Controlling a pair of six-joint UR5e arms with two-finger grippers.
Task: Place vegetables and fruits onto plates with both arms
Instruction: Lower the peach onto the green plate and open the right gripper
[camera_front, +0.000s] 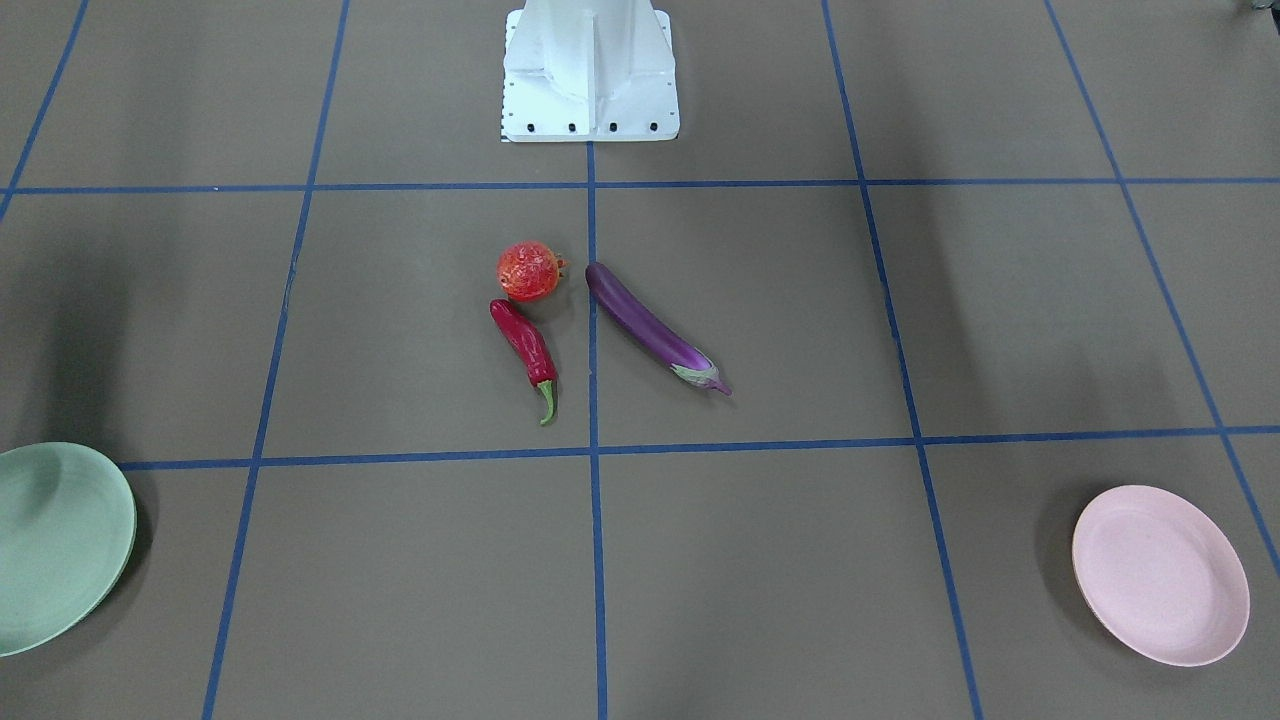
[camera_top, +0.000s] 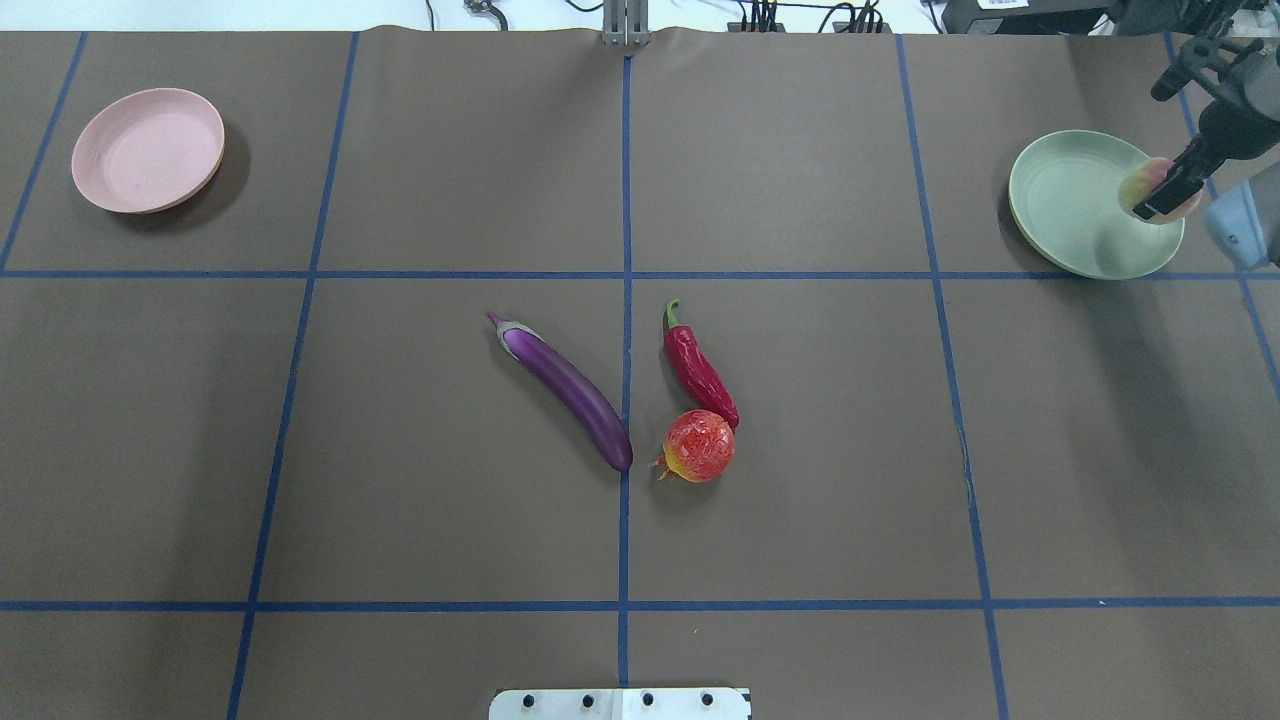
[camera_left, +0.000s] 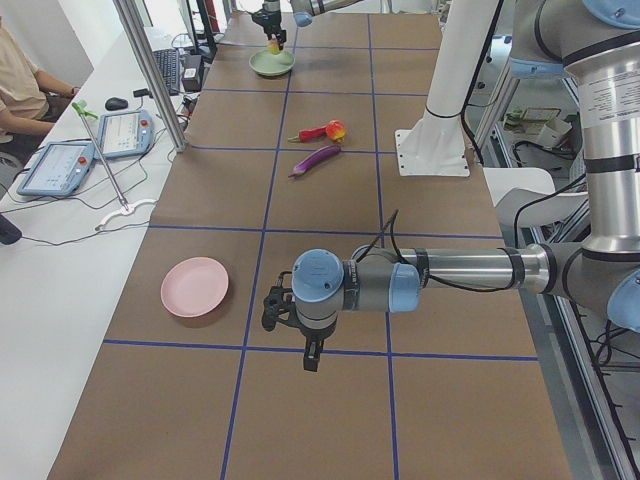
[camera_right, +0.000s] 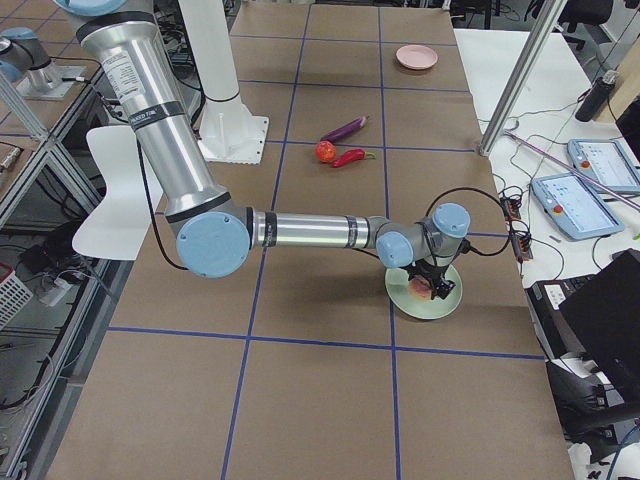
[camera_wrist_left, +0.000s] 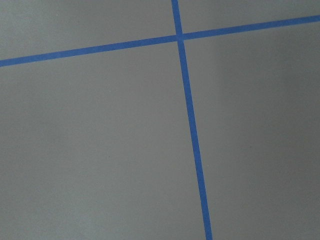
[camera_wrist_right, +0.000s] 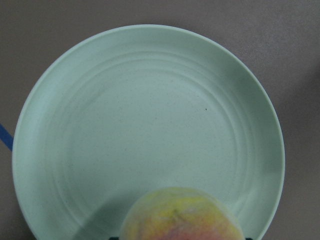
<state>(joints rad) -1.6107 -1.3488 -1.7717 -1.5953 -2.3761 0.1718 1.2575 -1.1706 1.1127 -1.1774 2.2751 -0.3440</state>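
Hanging over the brown paper-covered bench (camera_top: 400, 500) near its left end, the left black two-finger claw (camera_left: 311, 356) pointed down; I could not tell whether it was wide or narrow. Toward the middle of the bench lay the round mottled red-orange pomegranate (camera_top: 699, 446). The blunt end of the long glossy purple eggplant (camera_top: 570, 392) lay just beside it on the left. The tip of the wrinkled red chili pepper (camera_top: 700, 368) lay against or just beside its far side. Both vegetables angled away toward the far edge, stems farthest. In the far left corner sat the pale pink round matte plate (camera_top: 148, 150), bare. In the far right corner, the right black claw (camera_top: 1162, 195) gripped the round yellow-green, pink-blushed peach (camera_wrist_right: 180, 215) over the pale mint green round plate (camera_top: 1060, 200), near its right rim.
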